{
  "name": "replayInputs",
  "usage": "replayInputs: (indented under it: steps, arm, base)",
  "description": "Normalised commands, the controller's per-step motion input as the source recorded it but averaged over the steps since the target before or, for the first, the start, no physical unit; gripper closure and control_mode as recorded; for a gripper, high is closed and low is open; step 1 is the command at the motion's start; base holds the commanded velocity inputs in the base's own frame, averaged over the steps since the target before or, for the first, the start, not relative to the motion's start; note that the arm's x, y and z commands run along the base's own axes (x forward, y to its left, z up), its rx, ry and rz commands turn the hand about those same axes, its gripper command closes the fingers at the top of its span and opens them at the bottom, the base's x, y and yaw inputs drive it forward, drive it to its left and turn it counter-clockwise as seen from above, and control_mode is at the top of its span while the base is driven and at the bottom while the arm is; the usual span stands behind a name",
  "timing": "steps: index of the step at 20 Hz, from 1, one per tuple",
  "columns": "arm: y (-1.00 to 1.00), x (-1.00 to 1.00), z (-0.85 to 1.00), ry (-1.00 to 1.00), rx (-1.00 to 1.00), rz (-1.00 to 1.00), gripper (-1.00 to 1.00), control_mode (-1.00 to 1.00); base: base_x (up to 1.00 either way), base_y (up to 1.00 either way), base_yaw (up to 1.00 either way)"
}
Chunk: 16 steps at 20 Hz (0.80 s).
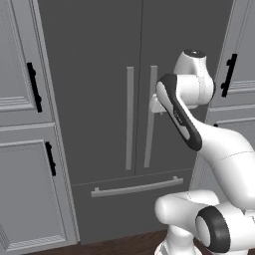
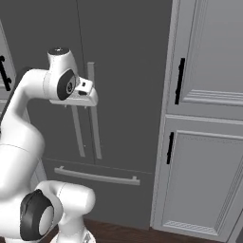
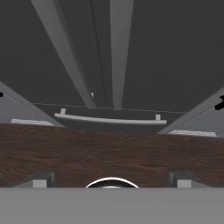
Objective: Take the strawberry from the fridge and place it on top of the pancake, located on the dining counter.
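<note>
The fridge [image 1: 94,74] is a tall dark grey double-door unit and both doors are closed. Two long silver vertical handles [image 1: 129,119] run down its middle seam, and a bottom drawer handle [image 1: 137,187] lies below them. My gripper [image 1: 155,105] hangs right in front of the right door's handle [image 1: 150,134], at about its upper part, pointing downward. In the hand view the fingertips [image 3: 40,179] stand far apart with nothing between them, so the gripper [image 3: 111,180] is open. The strawberry is hidden behind the closed doors. The pancake and the dining counter are out of view.
Light grey panelled cabinets with black handles flank the fridge, on the left [image 1: 25,149] and on the right [image 2: 204,142]. Dark wood floor [image 3: 109,153] lies below the drawer. The arm's elbow [image 1: 179,114] reaches across the right door.
</note>
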Motion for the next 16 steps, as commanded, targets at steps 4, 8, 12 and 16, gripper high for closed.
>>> replayInputs:
  steps: [4, 8, 12, 16]
  arm:
    - [0.00, 0.00, 0.00, 0.00, 0.00, 0.00, -1.00, 1.00]
    - [0.00, 0.00, 0.00, 0.00, 0.00, 0.00, -1.00, 1.00]
    - [0.00, 0.00, 0.00, 0.00, 0.00, 0.00, -1.00, 1.00]
    - [0.00, 0.00, 0.00, 0.00, 0.00, 0.00, -1.00, 1.00]
  base:
    - [0.04, 0.41, 0.00]
    - [0.07, 0.38, 0.00]
    - [-0.05, 0.02, 0.00]
    - [-0.44, -0.02, -0.01]
